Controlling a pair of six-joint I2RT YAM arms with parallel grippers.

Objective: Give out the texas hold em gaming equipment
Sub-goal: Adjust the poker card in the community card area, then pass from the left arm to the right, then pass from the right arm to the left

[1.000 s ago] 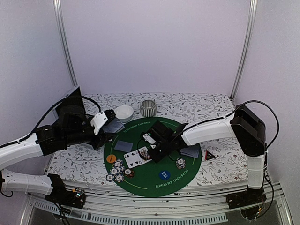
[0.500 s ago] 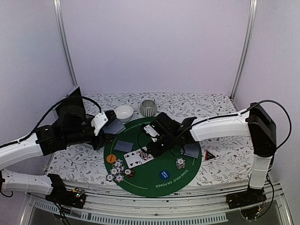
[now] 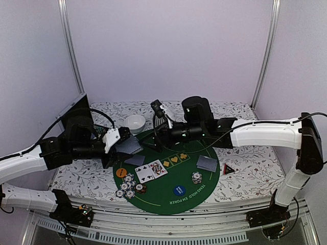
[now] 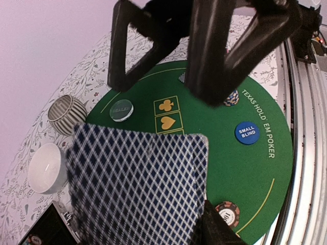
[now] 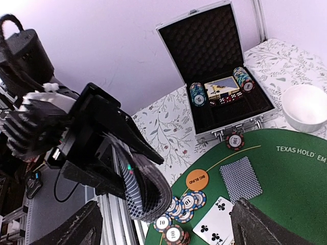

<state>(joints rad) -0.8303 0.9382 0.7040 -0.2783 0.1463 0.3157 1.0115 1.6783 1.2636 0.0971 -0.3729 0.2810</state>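
LEFT claw: pinching card stack over left rim of green mat | RIGHT claw: spread wide, just beyond stack, not touching

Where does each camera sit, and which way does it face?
Top external: fixed high behind the arms, looking down at the green mat; both arms show, bases nearest.
Left wrist: on the left arm, facing across the mat towards the right arm; its left pincer grips the deck of cards.
Right wrist: on the right arm, facing back at the left arm and the open case; its right pincer stands wide open.
Shared: both wrist views show the white bowl.
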